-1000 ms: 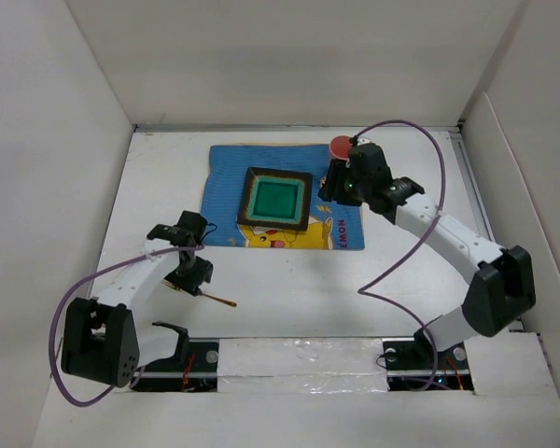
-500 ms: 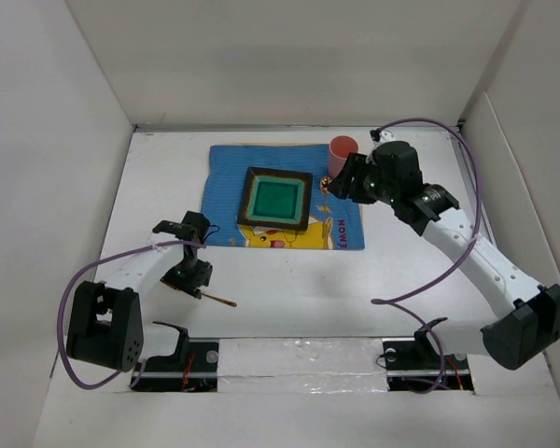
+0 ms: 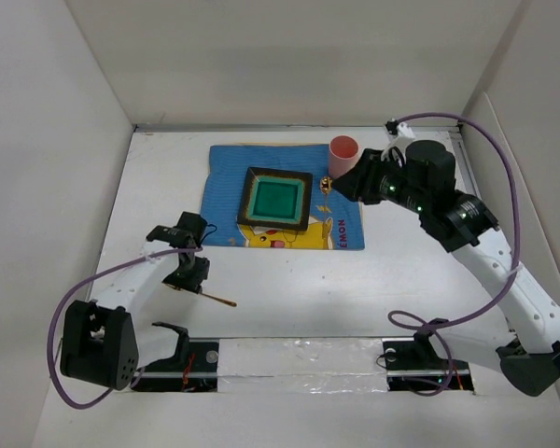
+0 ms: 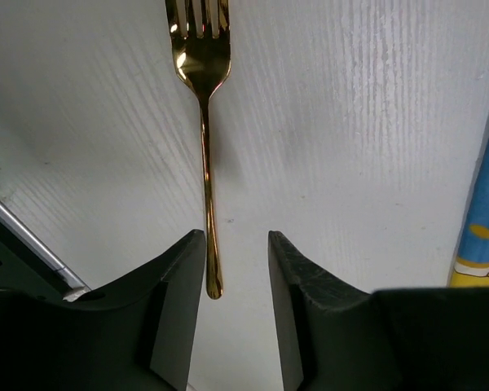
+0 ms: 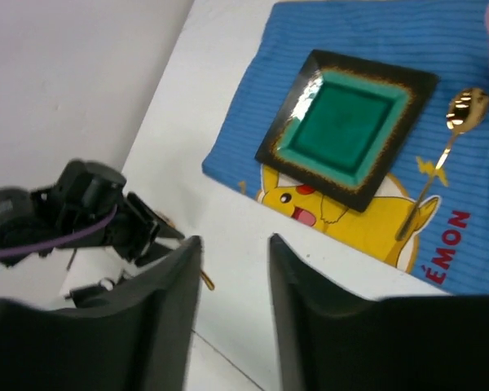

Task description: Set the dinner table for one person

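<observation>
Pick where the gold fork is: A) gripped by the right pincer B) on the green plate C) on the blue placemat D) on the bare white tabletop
D: the gold fork lies flat on the white tabletop, handle end between the jaws of the open left pincer.

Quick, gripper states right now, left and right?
Left gripper: open, straddling the fork handle's end, not clamped.
Right gripper: open, empty.
</observation>
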`<state>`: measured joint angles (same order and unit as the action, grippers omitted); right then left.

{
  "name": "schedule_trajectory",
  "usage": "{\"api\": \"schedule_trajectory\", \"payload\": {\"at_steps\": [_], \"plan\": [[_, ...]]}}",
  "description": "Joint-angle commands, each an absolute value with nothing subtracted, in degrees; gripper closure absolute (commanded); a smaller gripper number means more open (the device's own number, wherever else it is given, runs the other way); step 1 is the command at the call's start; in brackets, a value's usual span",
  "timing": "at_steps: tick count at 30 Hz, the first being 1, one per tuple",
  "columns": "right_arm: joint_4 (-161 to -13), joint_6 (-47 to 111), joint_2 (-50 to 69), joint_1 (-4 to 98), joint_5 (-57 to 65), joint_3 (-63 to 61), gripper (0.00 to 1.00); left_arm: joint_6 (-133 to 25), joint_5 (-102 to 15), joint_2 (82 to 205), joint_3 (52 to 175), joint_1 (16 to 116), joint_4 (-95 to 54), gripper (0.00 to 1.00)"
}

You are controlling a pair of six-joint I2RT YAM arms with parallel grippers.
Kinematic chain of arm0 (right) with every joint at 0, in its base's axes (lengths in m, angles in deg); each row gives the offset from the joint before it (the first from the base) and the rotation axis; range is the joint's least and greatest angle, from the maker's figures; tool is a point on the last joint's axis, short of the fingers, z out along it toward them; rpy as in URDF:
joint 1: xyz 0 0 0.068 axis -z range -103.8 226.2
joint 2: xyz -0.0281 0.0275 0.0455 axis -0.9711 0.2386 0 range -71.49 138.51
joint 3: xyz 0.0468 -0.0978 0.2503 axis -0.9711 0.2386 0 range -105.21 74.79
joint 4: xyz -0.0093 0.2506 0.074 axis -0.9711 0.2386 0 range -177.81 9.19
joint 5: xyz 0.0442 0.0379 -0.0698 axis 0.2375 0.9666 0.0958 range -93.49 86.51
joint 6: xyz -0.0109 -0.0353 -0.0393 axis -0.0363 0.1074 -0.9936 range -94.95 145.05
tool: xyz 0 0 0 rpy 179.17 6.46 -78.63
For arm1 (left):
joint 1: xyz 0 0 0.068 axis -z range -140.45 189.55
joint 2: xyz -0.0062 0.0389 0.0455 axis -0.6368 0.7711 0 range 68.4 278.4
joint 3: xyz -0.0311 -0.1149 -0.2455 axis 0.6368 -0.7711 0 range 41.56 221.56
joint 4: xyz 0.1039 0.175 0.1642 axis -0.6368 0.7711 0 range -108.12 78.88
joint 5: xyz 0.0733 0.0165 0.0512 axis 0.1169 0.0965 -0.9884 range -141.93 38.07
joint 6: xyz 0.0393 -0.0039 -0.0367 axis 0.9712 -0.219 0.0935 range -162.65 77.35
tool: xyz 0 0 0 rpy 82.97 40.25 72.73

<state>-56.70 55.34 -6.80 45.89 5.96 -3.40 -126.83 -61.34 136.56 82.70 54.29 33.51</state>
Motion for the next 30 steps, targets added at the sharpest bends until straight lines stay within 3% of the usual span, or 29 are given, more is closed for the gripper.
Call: {"api": "schedule_trajectory", "payload": {"at_steps": [1, 2, 4, 7, 11, 12, 13, 14, 15, 16, 19, 22, 25, 30], "plan": [[-57.1, 53.7, -6.3, 41.6, 9.8, -1.5, 0.61, -130.3, -64.1, 134.3, 84.1, 53.4, 34.9, 0.67], [-59.0, 53.8, -5.8, 40.5, 11.5, -0.1, 0.66, -129.4, -65.3, 133.9, 86.0, 53.4, 35.1, 0.67], [-59.7, 52.4, -2.6, 37.3, 14.5, 2.6, 0.96, -127.0, -70.3, 133.3, 94.5, 54.8, 37.4, 0.67], [-63.6, 52.5, 0.7, 30.3, 13.9, 5.0, 1.0, -123.3, -76.7, 131.8, 107.5, 56.2, 39.5, 0.66], [-70.7, 52.8, 9.2, 21.8, 9.8, 5.2, 1.0, -107.1, -77.2, 127.7, 117.8, 56.2, 32.0, 0.84], [-74.2, 52.5, 13.7, 19.0, 7.8, 4.1, 0.86, -102.5, -75.2, 124.7, 119.3, 56.2, 27.4, 0.89], [-74.2, 52.5, 13.8, 19.0, 7.8, 4.0, 0.86, -102.4, -75.2, 124.6, 119.3, 56.2, 27.4, 0.89], [-74.3, 51.6, 16.3, 16.5, 6.8, 1.3, 0.81, -100.8, -74.4, 123.7, 119.5, 56.2, 26.5, 1.0], [-74.4, 51.2, 21.3, 15.2, 5.5, -0.1, 0.76, -97.9, -73.0, 122.1, 119.7, 56.2, 25.8, 1.0], [-75.3, 50.1, 23.5, 13.8, 4.1, -1.2, 0.65, -96.3, -72.3, 121.5, 119.9, 56.2, 24.5, 1.0], [-78.1, 48.4, 32.6, 9.7, -1.0, -5.4, 0.52, -91.2, -68.1, 119.5, 120.0, 56.2, 22.2, 1.0], [-78.0, 46.9, 41.0, 8.3, -3.1, -11.8, 0.49, -85.8, -61.4, 118.8, 120.4, 56.2, 20.6, 0.99], [-76.0, 44.5, 48.0, 6.2, -7.0, -18.8, 0.48, -83.1, -57.8, 118.1, 120.4, 56.2, 20.7, 0.76], [-70.7, 40.9, 56.4, 3.3, -13.9, -30.0, 0.48, -80.3, -55.8, 114.5, 118.6, 56.2, 19.5, 0.6]]}}
